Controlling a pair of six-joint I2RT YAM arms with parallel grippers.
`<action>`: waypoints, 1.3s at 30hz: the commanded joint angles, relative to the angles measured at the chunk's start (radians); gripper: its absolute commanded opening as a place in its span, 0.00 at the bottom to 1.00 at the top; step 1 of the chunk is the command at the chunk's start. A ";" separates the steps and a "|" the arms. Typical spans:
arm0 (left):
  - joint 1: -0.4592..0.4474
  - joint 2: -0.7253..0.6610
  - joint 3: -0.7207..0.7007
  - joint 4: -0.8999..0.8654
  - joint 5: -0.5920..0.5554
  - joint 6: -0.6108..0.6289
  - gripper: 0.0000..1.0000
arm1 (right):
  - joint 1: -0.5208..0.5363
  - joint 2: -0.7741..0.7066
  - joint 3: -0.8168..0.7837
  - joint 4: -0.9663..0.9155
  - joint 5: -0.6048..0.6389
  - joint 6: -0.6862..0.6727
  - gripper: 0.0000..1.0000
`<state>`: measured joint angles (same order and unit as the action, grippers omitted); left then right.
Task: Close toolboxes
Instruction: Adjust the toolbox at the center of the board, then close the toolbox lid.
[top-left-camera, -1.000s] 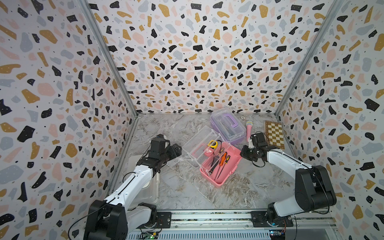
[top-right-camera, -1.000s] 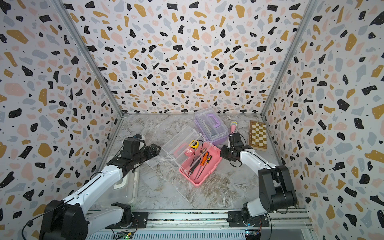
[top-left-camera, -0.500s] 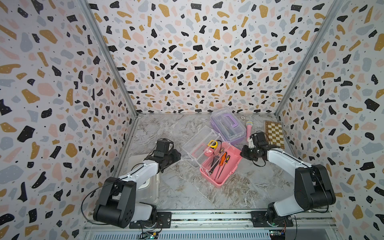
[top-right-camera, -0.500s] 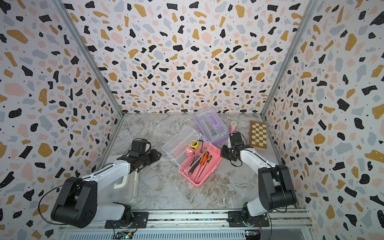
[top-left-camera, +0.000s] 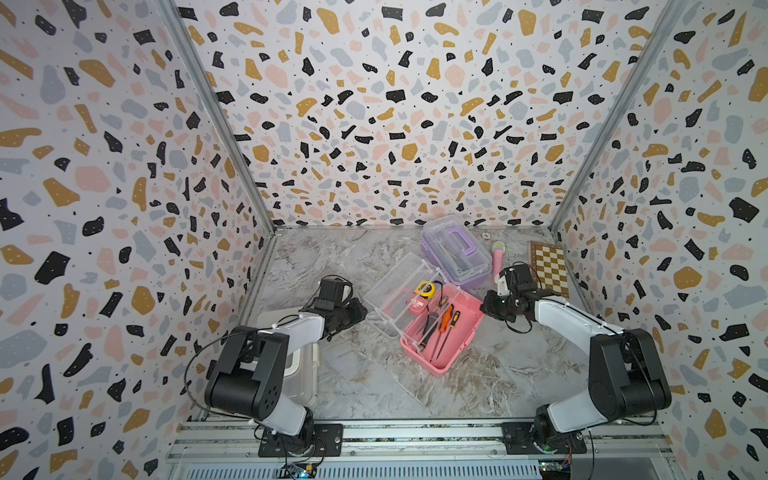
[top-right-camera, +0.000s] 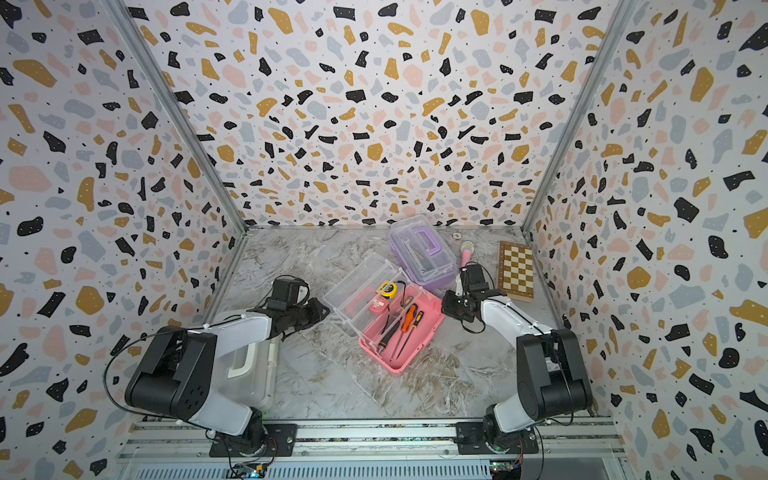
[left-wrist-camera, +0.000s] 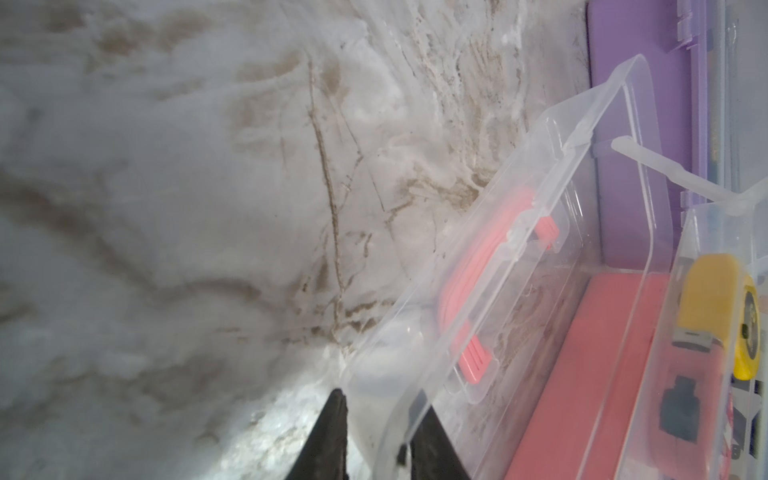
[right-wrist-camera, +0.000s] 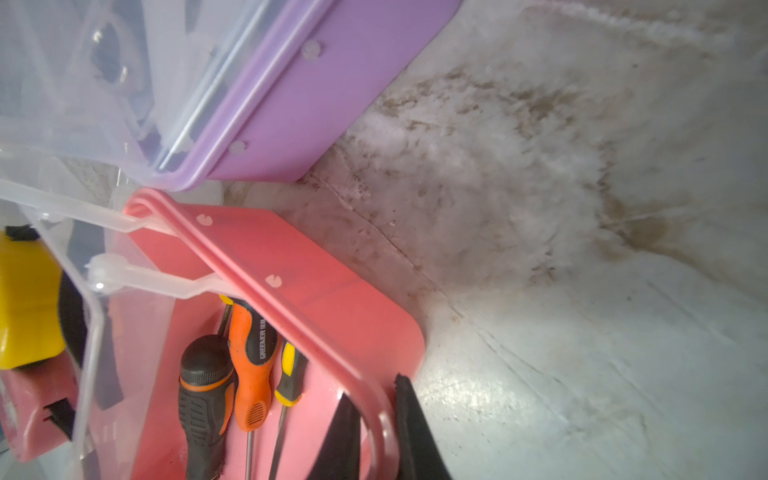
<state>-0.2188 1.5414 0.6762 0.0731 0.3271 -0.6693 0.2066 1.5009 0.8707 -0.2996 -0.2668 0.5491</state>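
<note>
Pink box (top-left-camera: 461, 332) sits open mid-surface (top-left-camera: 365, 386), a bit right of centre. Its clear lid (top-left-camera: 399, 291) is tipped back toward 10 o'clock. Screwdrivers (top-left-camera: 446, 326) lie in the base, with a yellow tape measure (top-left-camera: 426, 286) just behind them at 11.

The left pincer (top-left-camera: 359, 309) is at 9 o'clock of the lid. In the wrist view its fingers (left-wrist-camera: 332, 436) sit either side of the lid's rim (left-wrist-camera: 395, 432) with only a small gap. Honestly can't tell if it's actually pinching the plastic or just straddling it.

The right pincer (top-left-camera: 488, 305) is at 3 o'clock of the pink box. Its wrist view is clearer: the fingers (right-wrist-camera: 415, 432) are clamped on the pink rim at the corner (right-wrist-camera: 378, 432), one inside and one outside.

Purple box (top-left-camera: 455, 253) is at 1 o'clock from the pink one, lid down, corner just beside the pink corner. White box (top-right-camera: 245, 365) is way over at 8 o'clock by the front left. It's half hidden under the left arm, and the lid looks down as far as I can see.

Chessboard (top-left-camera: 548, 268) lies flat at 2 o'clock by the right wall, with a pink mic (top-left-camera: 497, 262) between it and the purple box
</note>
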 joint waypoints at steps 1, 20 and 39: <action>0.004 0.019 0.018 0.015 0.006 0.020 0.21 | -0.002 0.028 -0.023 -0.022 -0.005 -0.014 0.00; 0.000 -0.148 0.085 -0.168 -0.152 0.185 0.00 | 0.067 0.014 -0.047 0.028 -0.079 0.063 0.10; -0.175 -0.353 0.150 -0.249 -0.187 0.307 0.00 | 0.211 0.101 -0.055 0.241 -0.138 0.216 0.23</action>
<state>-0.3122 1.2373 0.7826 -0.2489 0.0063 -0.3977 0.3450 1.5490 0.8330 -0.1104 -0.2386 0.7181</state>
